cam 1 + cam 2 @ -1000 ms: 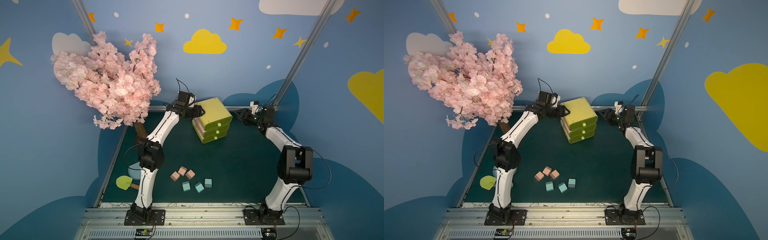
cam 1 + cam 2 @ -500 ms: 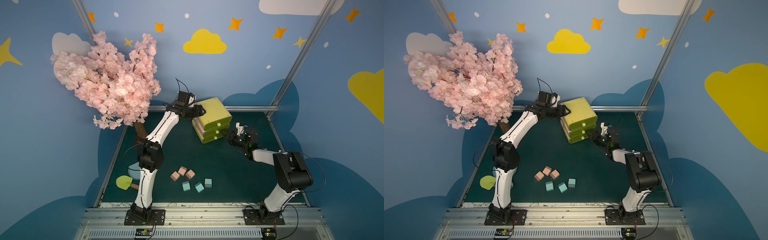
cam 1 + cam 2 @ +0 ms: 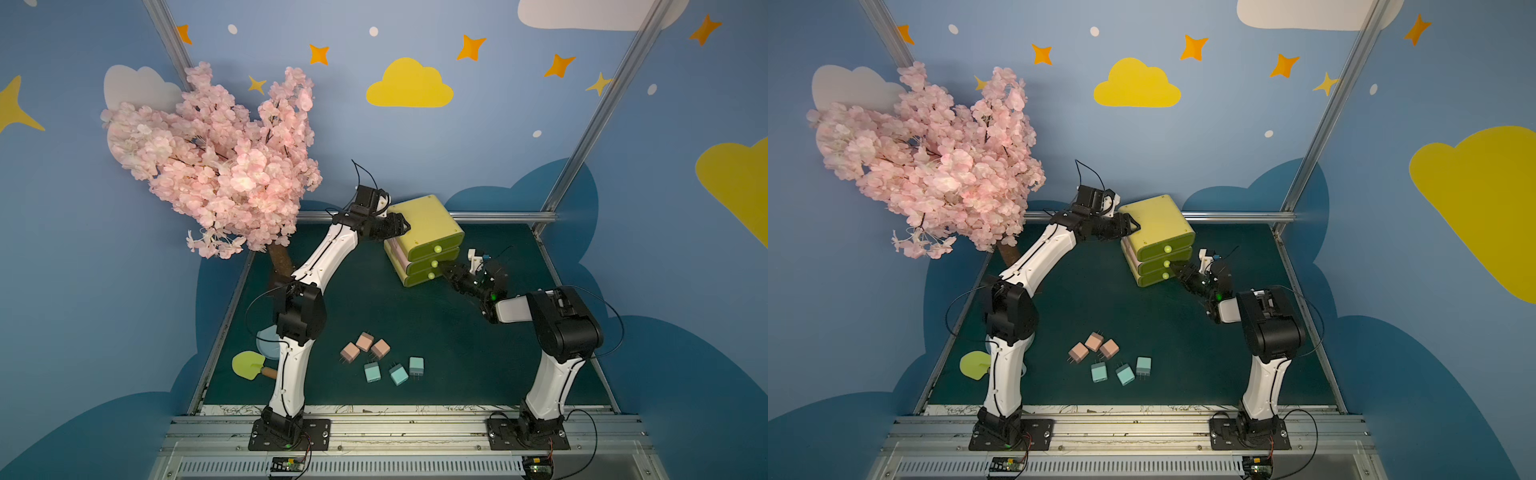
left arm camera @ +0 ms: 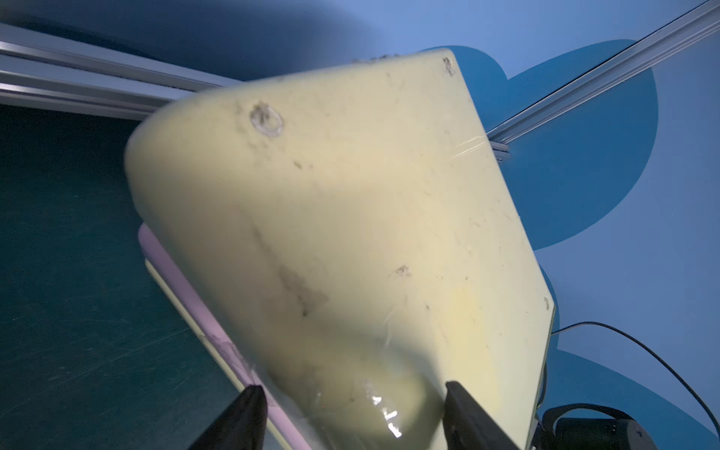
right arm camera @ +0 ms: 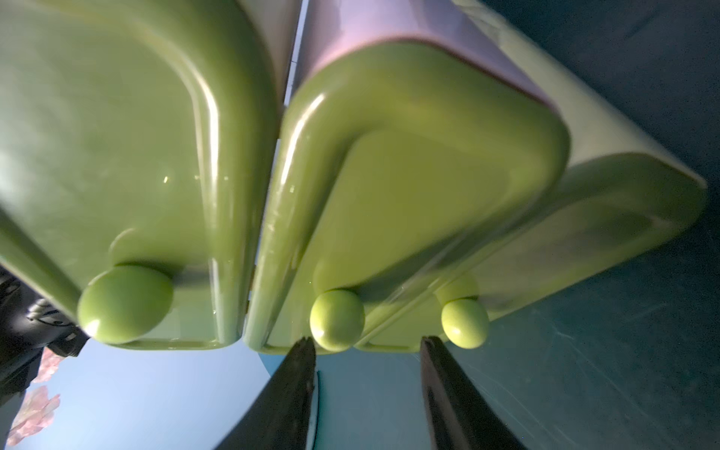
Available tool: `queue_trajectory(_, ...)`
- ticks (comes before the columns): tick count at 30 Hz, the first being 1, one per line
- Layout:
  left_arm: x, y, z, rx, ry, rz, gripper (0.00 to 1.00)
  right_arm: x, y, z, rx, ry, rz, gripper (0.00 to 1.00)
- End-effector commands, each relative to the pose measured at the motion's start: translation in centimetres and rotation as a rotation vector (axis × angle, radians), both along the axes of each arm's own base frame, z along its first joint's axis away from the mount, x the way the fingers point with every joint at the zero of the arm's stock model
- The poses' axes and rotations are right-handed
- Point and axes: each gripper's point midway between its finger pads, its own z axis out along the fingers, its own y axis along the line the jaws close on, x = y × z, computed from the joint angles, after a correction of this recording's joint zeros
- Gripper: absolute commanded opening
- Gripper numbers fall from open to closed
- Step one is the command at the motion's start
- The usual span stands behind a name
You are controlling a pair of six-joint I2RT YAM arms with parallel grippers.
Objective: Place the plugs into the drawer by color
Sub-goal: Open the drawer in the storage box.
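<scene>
The drawer is a yellow-green cabinet of three stacked drawers at the back of the mat, all pushed in. My left gripper is at its back left top corner. In the left wrist view that rounded corner lies between the jaws, which stand apart; I cannot tell whether they press on it. My right gripper is open at the drawer fronts, its tips just short of the middle knob and the bottom knob, nothing between them. Three peach-pink plugs and three light blue plugs lie near the front.
A pink blossom tree overhangs the back left corner. A yellow-green toy shovel and a pale blue dish lie by the left arm's base. An aluminium rail runs behind the cabinet.
My right arm has swung from the back right corner down to the drawer fronts, and its jaws have narrowed. The left arm has stayed at the cabinet's corner.
</scene>
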Motion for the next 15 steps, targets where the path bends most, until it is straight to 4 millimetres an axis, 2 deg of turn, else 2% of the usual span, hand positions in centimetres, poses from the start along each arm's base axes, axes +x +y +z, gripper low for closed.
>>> queue_trajectory(1,-0.4,0.6,1.1,0.008,-0.017,0.008,0.73,0.4,1.1,1.0,0.043,-0.047,0.026,0.47)
queue_trajectory(15,-0.5,0.9,1.1,0.013,-0.017,0.007,0.73,1.1,2.6,1.3,0.081,-0.051,0.044,0.44)
